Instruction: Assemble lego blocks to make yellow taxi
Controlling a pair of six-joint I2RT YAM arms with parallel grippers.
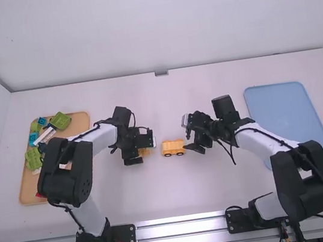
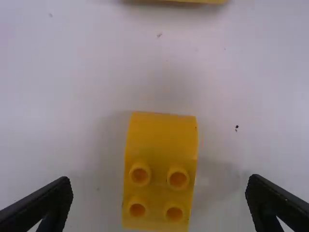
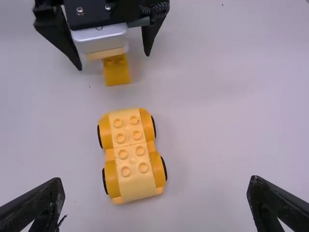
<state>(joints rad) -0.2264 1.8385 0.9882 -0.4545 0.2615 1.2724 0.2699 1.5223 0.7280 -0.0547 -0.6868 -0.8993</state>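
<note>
Left gripper [image 1: 140,151]: fingers wide apart, nothing in grip. Loose yellow block [image 2: 160,171] sits on the white table [image 1: 178,194] in the gap between the two fingers, clear space on both sides, no contact. Block is studs up, four studs at the end nearer the fingers, smooth rounded end pointing away from them, toward the car base.

Right gripper [image 1: 190,134]: also spread wide, empty. Yellow car base [image 3: 133,154] is on the table out ahead of its fingertips, not between them; in the high view it's just beside this gripper, on its left side. Base is upright on its black-rimmed wheels, two studded sections end to end, four studs on each, top studs bare.

Car base lies between the two grippers, near the loose block but apart from it. Order in high view, left to right: block under left gripper, car base, right gripper.

Rest: wooden tray [image 1: 81,122] at far left, partly under the left arm [image 1: 83,163], with green blocks [image 1: 60,120], blue blocks [image 1: 33,138], a white piece [image 1: 45,134] and a bit of red [image 1: 40,195] at its near edge. Light blue tray [image 1: 285,111] at right, its near part partly behind the right arm [image 1: 301,179].
</note>
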